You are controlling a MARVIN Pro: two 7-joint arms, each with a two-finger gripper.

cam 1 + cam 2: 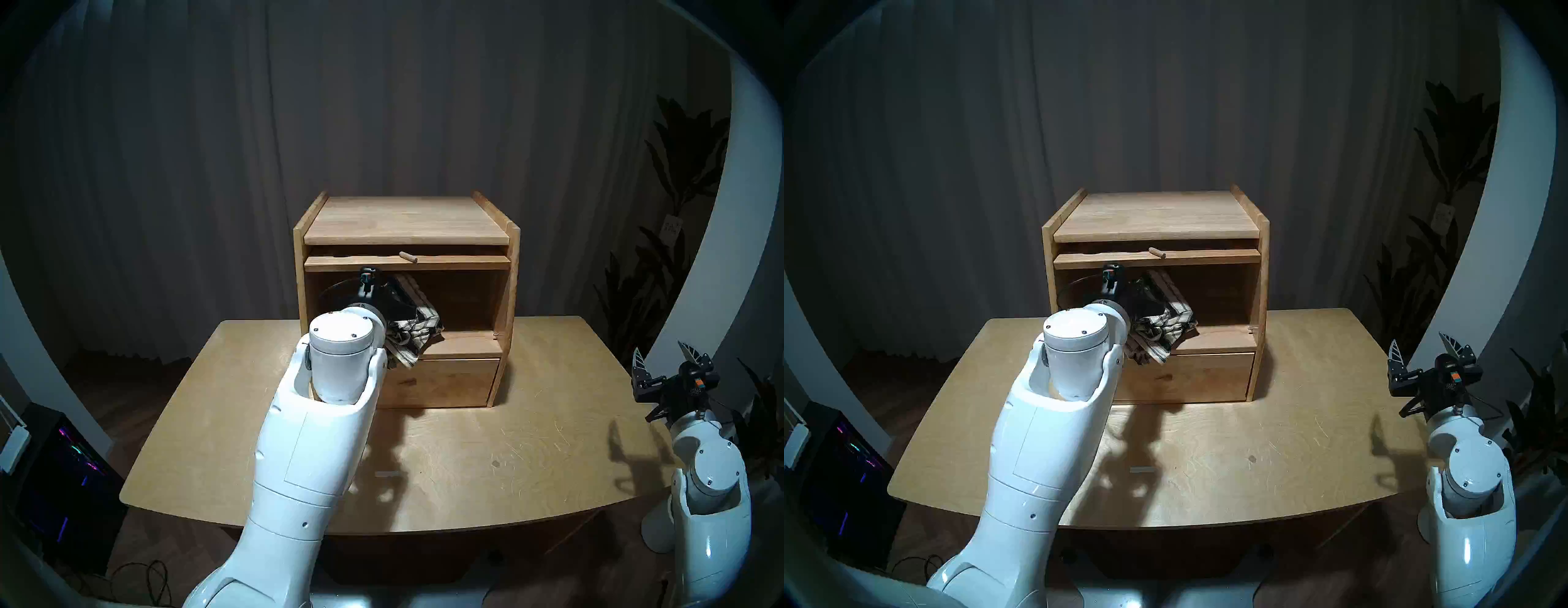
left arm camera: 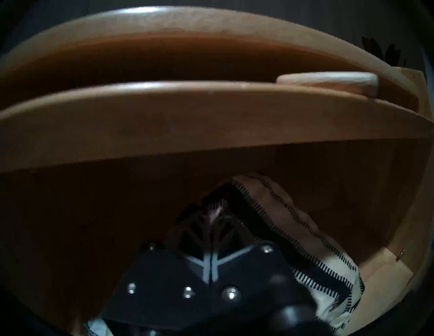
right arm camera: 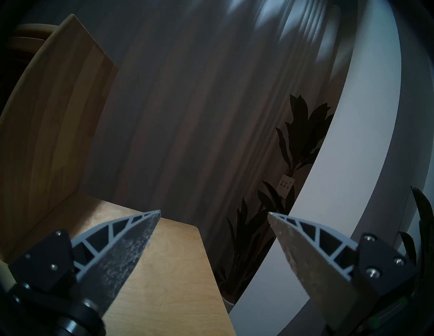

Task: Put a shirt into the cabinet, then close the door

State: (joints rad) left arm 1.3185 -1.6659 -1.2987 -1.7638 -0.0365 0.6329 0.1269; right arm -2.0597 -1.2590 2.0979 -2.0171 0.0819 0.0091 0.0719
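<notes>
The left gripper (image 2: 212, 211) is inside the large compartment of the cabinet (image 1: 513, 297), at the left part of the opening. Its two fingers are pressed together and they hold the shirt (image 1: 413, 335) between them; in the left wrist view the striped cloth (image 2: 293, 225) folds over the closed fingertips. The shirt hangs as a crumpled bundle from the gripper. Part of it is already inside the cabinet and the lower part falls over the front edge of the compartment floor, just above the drawer (image 1: 449, 382).

The door (image 1: 407, 263) lies flat under the top board of the cabinet, pushed in, with its peg knob (image 1: 408, 256) pointing up near the front edge. The opening of the cabinet is not covered.

The cabinet stands at the far side of the surface (image 1: 488, 467). The right gripper (image 1: 662, 361) is well apart from the cabinet, to its right, over the right edge of the surface. Its fingers (image 3: 131, 237) are spread wide and hold nothing.
</notes>
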